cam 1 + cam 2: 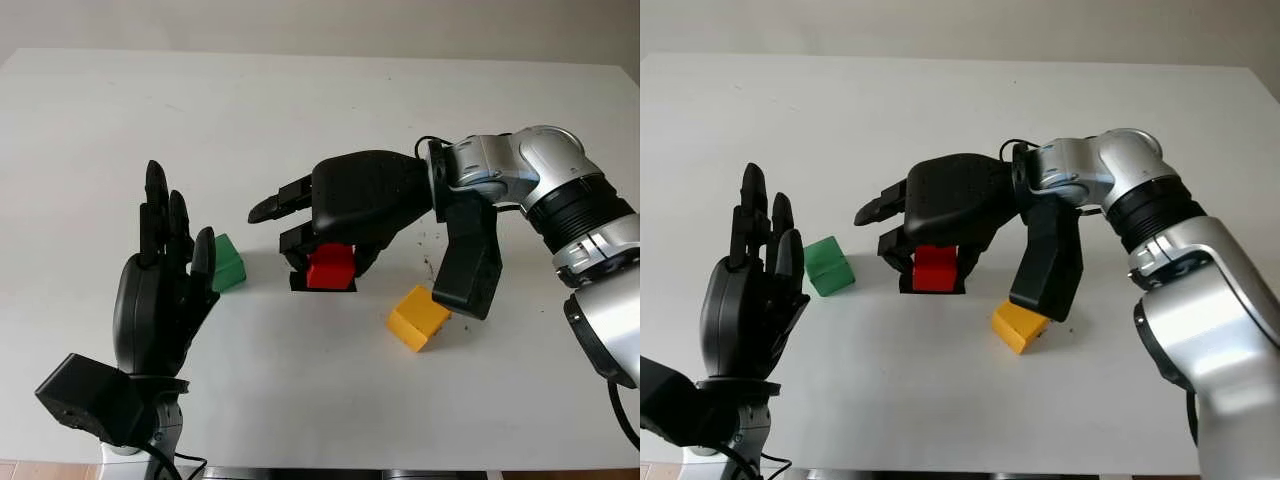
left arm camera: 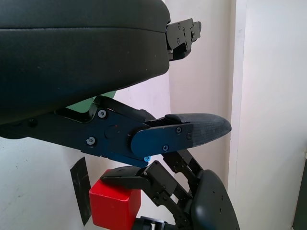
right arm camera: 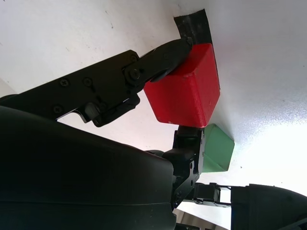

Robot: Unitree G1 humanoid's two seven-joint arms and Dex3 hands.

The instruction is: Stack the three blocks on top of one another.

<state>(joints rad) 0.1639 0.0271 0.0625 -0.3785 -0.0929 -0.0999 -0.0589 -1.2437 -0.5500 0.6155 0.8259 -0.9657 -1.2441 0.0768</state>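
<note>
Right robot hand (image 1: 335, 235) curls around the red block (image 1: 331, 267) at frame centre above the table (image 1: 300, 110); seat it squarely before releasing. Left robot hand (image 1: 165, 290) open, lower left, beside green block (image 1: 229, 262). Yellow block (image 1: 418, 317) lies right of centre.

Your two head eyes look forward and down on the white table (image 1: 300, 90) from slightly offset spots (the scene sits further left in the right eye). Each wrist camera sits tight against its own hand's shell. Both wrist views share the red block (image 3: 184, 91); the right wrist view also catches the green block (image 3: 218, 148).
</note>
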